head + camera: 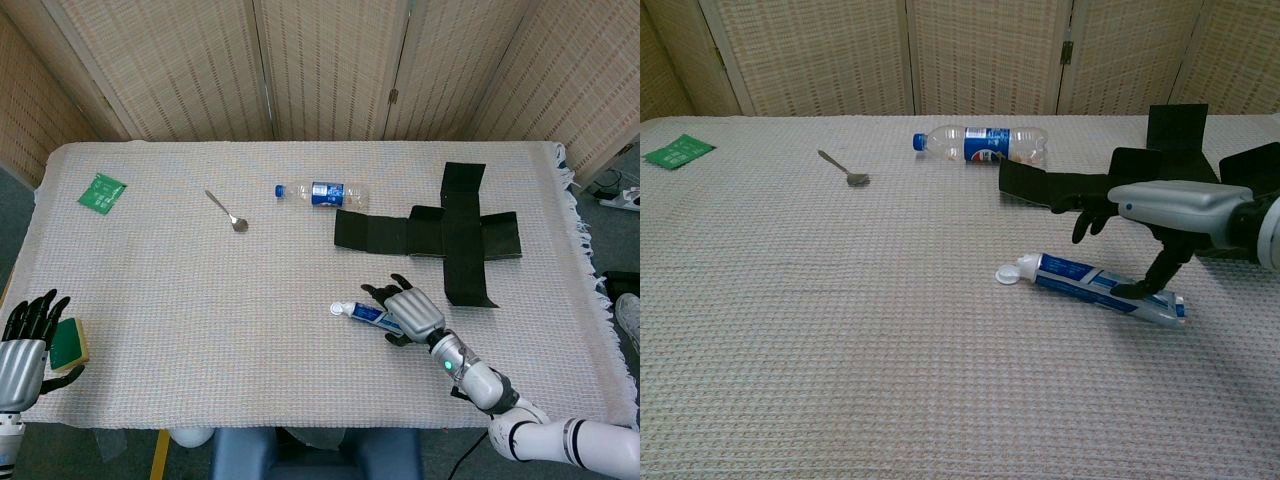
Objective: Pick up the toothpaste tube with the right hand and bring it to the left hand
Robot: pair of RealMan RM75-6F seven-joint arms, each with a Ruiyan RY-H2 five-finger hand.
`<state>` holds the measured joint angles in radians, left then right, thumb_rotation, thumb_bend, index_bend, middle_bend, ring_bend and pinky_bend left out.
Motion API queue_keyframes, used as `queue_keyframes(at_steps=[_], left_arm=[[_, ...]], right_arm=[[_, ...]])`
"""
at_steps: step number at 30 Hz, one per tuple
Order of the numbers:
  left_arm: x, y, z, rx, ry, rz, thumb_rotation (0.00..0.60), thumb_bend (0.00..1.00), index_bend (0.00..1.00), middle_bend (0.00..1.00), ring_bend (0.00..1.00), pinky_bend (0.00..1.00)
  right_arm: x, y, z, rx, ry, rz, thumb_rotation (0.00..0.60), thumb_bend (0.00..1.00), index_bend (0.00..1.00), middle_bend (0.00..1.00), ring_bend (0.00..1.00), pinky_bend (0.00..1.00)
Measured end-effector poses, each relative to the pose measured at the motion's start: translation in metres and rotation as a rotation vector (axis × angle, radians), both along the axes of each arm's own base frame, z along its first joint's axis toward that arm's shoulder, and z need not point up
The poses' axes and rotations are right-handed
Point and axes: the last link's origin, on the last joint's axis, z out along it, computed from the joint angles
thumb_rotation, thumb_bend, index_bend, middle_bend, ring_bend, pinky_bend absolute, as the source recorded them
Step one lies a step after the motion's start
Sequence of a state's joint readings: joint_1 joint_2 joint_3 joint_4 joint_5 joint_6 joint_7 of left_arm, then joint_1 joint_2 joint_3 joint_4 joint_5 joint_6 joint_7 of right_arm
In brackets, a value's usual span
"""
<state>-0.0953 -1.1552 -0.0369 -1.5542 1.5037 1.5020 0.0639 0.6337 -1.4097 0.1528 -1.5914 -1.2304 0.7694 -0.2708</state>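
My right hand hovered spread above the toothpaste tube lying flat on the worktop, which I judged light, soft and slick, best pinched mid-body, while my left hand waited, fingers apart.

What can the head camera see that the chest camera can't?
Only the head view shows the left hand at the table's near corner, beside a green block with a tan edge. Only the chest view shows the right hand's gap above the white-and-blue toothpaste tube, one dark fingertip reaching down to it. Both show the clear plastic bottle, metal spoon and black flattened cardboard.
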Motion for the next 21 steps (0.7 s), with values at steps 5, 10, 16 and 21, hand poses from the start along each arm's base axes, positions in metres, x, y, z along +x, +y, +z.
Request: queue_keyframes(at_steps=[5,10,16,21], left_arm=[[-0.001,0.000,0.000,-0.004,-0.010,0.000,0.600,0.17,0.05,0.00,0.01,0.00],[-0.002,-0.001,0.000,-0.006,-0.012,0.003,0.600,0.17,0.06,0.00,0.01,0.00],[-0.004,-0.003,0.000,-0.003,-0.015,0.008,0.600,0.17,0.06,0.00,0.01,0.00],[-0.004,-0.003,0.000,-0.006,-0.022,0.008,0.600,0.17,0.06,0.00,0.01,0.00]], right_arm=[[0.005,-0.009,-0.017,0.044,0.011,-0.014,0.600,0.35,0.06,0.27,0.20,0.00],[0.018,-0.008,-0.031,0.095,0.012,0.011,0.600,0.35,0.06,0.29,0.20,0.00],[0.035,0.004,-0.037,0.142,-0.016,0.059,0.600,0.35,0.08,0.30,0.21,0.00],[0.038,0.010,-0.033,0.130,-0.034,0.094,0.600,0.35,0.14,0.30,0.25,0.05]])
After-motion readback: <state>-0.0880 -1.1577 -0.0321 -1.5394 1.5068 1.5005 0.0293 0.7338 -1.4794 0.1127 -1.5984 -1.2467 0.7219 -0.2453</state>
